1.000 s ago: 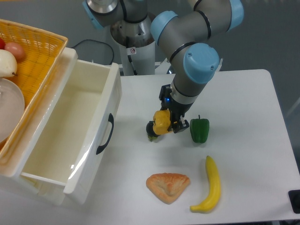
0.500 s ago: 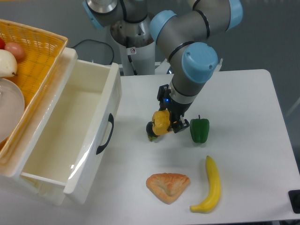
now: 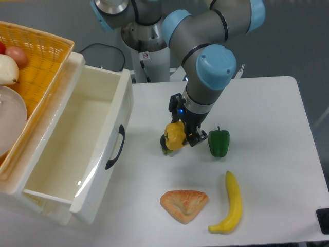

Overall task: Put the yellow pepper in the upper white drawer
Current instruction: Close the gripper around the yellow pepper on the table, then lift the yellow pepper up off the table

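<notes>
The small glossy yellow pepper [image 3: 175, 136] is held between the fingers of my gripper [image 3: 177, 139], well above the white table near its middle. The gripper is shut on it, hanging from the grey and blue arm. The upper white drawer [image 3: 77, 190] stands pulled open to the left, its inside bare, with the curved black handle [image 3: 116, 147] on its front panel facing the pepper. A gap of table lies between the drawer front and the pepper.
A green pepper [image 3: 218, 142] stands just right of the gripper. A banana [image 3: 231, 204] and a croissant-like pastry [image 3: 183, 205] lie near the front edge. An orange woven basket [image 3: 43, 62] with fruit and a white plate sits above the drawer at the left.
The arm and the held yellow pepper have shifted slightly to the left, toward the drawer. Everything else stays in place.
</notes>
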Robot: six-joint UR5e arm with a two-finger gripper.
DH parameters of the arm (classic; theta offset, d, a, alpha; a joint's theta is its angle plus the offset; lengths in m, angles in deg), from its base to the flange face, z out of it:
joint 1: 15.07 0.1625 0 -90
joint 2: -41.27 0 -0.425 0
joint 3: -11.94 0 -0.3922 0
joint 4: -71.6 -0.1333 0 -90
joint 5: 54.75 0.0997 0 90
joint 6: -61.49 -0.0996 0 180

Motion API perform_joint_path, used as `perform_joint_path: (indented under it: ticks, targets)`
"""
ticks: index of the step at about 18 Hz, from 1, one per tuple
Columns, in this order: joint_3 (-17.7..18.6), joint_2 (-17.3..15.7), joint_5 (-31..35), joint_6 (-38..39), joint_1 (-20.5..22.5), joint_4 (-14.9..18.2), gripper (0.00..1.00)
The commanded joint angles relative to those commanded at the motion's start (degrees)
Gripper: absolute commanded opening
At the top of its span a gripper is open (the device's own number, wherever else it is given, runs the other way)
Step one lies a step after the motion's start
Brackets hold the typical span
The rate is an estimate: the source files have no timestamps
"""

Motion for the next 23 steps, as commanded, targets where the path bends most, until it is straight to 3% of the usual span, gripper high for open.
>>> perform_joint_path:
  ticks: [4, 9, 14, 23]
  targets:
    - [-1.6, 0.0, 0.0, 5.9, 0.3, 3.6, 0.1]
    - [-1.6, -2.4, -1.0, 10.4, 0.4, 5.0, 0.1]
    - [-1.4, -6.6, -11.8, 18.0, 2.3, 8.0, 0.1]
    - [-1.0, -11.9, -19.0, 31.5, 1.2, 9.9, 0.1]
